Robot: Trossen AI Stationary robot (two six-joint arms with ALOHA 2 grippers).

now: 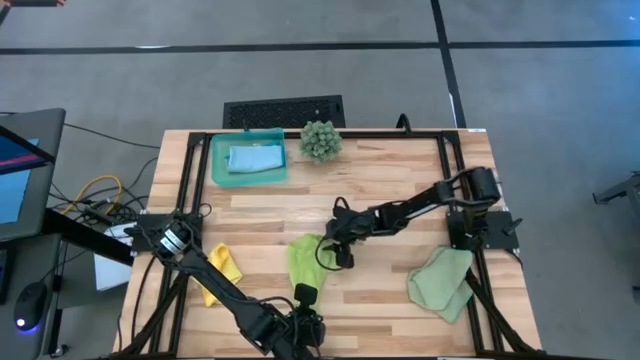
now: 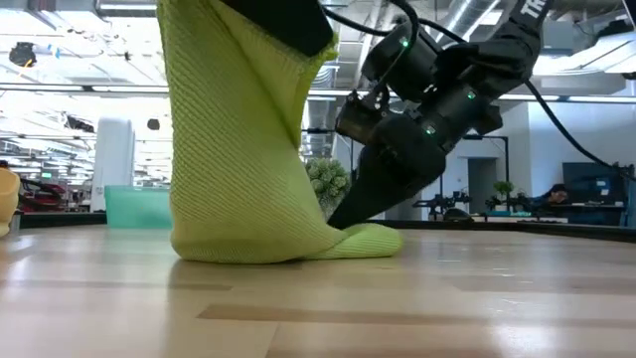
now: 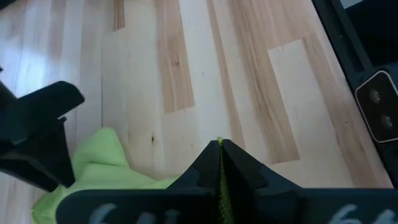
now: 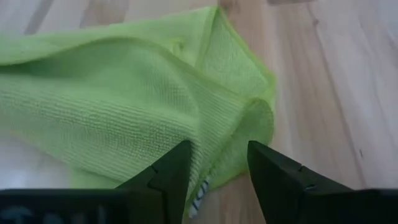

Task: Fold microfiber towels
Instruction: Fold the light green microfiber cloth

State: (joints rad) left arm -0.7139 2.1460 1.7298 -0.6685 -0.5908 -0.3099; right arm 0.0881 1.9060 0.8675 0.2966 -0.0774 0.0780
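Note:
The lime green towel (image 1: 303, 258) is at the table's middle near the front. My left gripper (image 1: 303, 294) is shut on it and holds its near part up; its far part (image 2: 363, 240) lies on the table. My right gripper (image 1: 338, 258) is open, slanting down at the towel's far right end, with its fingers on either side of a folded corner (image 4: 245, 124). The yellow towel (image 1: 222, 270) lies at the front left and the pale sage towel (image 1: 441, 281) at the front right. The light blue towel (image 1: 255, 158) lies in the teal tray (image 1: 222, 170). My left gripper pinches an edge of the lime green towel (image 3: 219, 163) between its two shut fingers. The towel hangs below the fingers in a wide drape (image 2: 238, 149), with its lower end on the table. My right gripper's open fingers (image 4: 171, 174) straddle the towel's folded corner; I cannot tell whether they touch it.
A spiky green ball plant (image 1: 321, 140) stands at the far edge beside the teal tray. Black frame rails (image 1: 186, 190) run along the table's sides. Bare wood lies between the lime towel and the tray.

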